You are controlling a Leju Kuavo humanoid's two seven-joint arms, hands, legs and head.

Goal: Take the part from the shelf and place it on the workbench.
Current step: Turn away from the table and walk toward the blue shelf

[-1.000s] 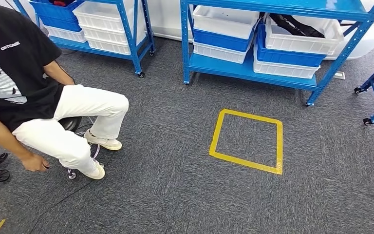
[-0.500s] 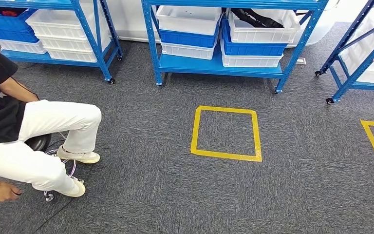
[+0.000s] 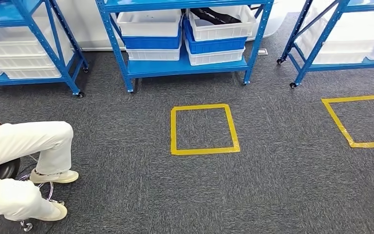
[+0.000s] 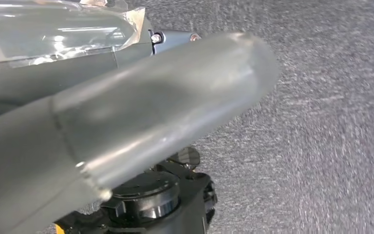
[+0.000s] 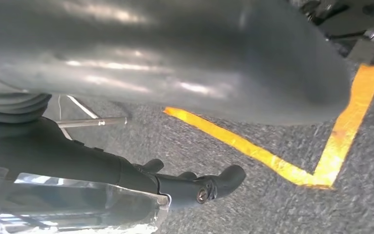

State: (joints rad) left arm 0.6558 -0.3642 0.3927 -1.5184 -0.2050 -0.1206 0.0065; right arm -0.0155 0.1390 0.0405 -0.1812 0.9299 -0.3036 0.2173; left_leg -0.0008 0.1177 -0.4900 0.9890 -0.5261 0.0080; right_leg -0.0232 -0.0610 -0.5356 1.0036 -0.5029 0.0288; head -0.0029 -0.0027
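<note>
I'm facing the shelf (image 3: 185,63); the part (image 3: 217,16), a dark strap-like thing, lies in the top white bin (image 3: 221,24) on the right. It looks light and floppy, so I'd pinch its middle. My right hand (image 5: 195,185) hangs with fingers curled, empty; the left hand (image 4: 126,122) I can't tell.

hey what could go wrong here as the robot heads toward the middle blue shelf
The seated person has legs and shoes stretched onto the carpet close to the robot's left; a turn or step that way could hit them. The black item lies in the upper white bin, tucked under the shelf's top level, so reaching in could knock the frame. The shelf stands on casters and might roll if pushed.
</note>
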